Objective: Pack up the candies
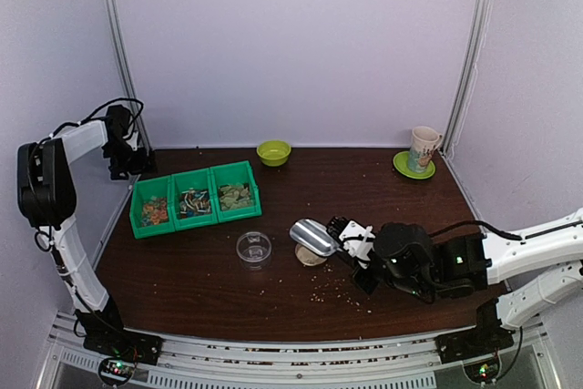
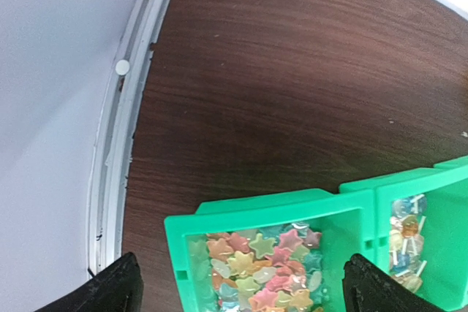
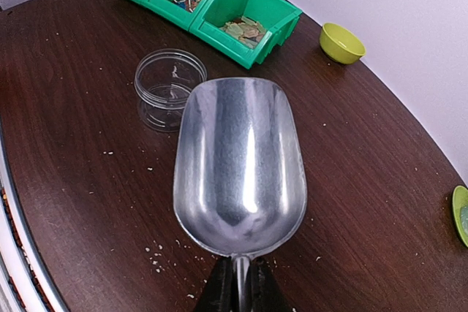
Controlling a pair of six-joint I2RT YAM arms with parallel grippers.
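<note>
The candies lie in three joined green bins (image 1: 195, 221). The left bin holds star-shaped candies (image 2: 259, 268) in mixed colours, and the middle bin holds lollipop-shaped ones (image 2: 406, 233). My left gripper (image 2: 245, 291) hangs open above the left bin's back edge, its dark fingertips (image 2: 110, 290) wide apart with nothing between them. My right gripper (image 3: 238, 290) is shut on the handle of an empty metal scoop (image 3: 239, 162), held low over the table's middle (image 1: 312, 237). A clear round tub (image 3: 170, 85) stands just left of the scoop's mouth.
A yellow-green bowl (image 1: 273, 152) sits at the back centre. A mug (image 1: 424, 147) stands on a green saucer (image 1: 412, 168) at the back right. A pale round thing (image 1: 311, 258) lies under the scoop. Small pale crumbs (image 3: 157, 253) are scattered on the dark wood.
</note>
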